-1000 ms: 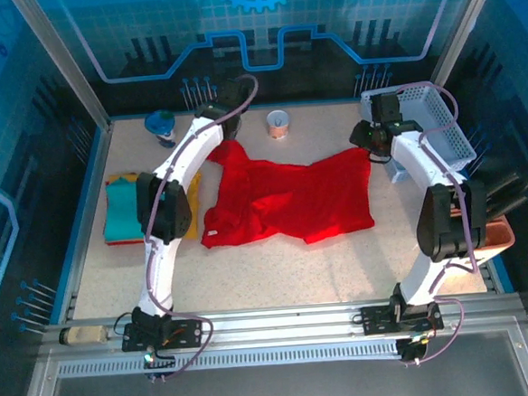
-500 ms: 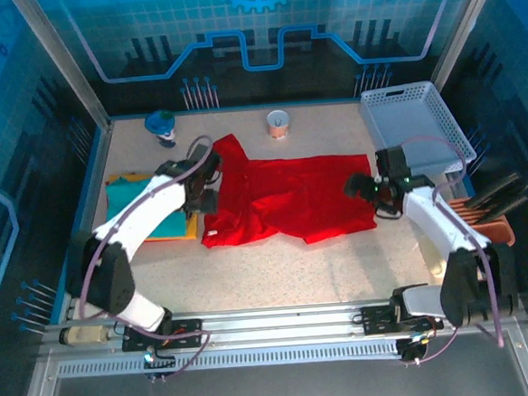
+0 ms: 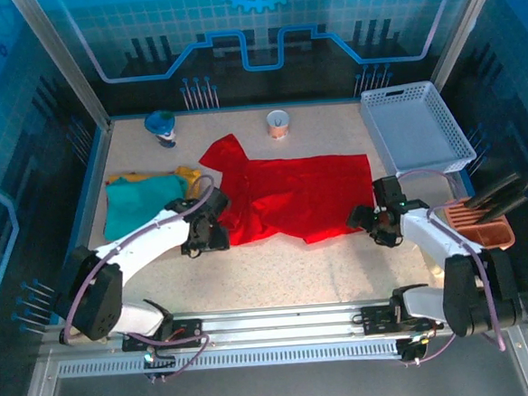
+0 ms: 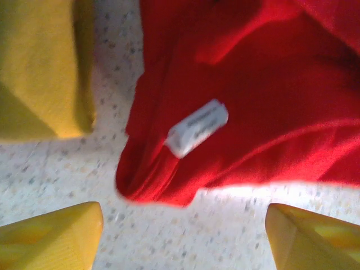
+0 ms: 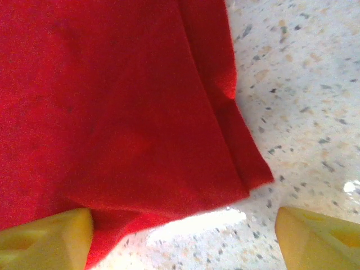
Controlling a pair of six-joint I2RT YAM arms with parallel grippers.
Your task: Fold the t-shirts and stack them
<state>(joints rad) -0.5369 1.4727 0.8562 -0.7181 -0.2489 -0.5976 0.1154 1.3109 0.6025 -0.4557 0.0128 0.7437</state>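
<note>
One bright red t-shirt (image 3: 291, 196) lies spread, creased.

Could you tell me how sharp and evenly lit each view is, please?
Top external: sharp, blue cast on the surrounding walls. Left wrist: soft blur, the label unreadable, glare below the red t-shirt. Right wrist: crisper cloth weave, bright patch on the table.

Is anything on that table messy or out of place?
Yes, the red t-shirt lies unfolded and wrinkled mid-table, with a sleeve poking toward the far side. Its near-left corner is bunched up, with the white label showing. The teal t-shirt and yellow t-shirt at the left sit folded.
</note>
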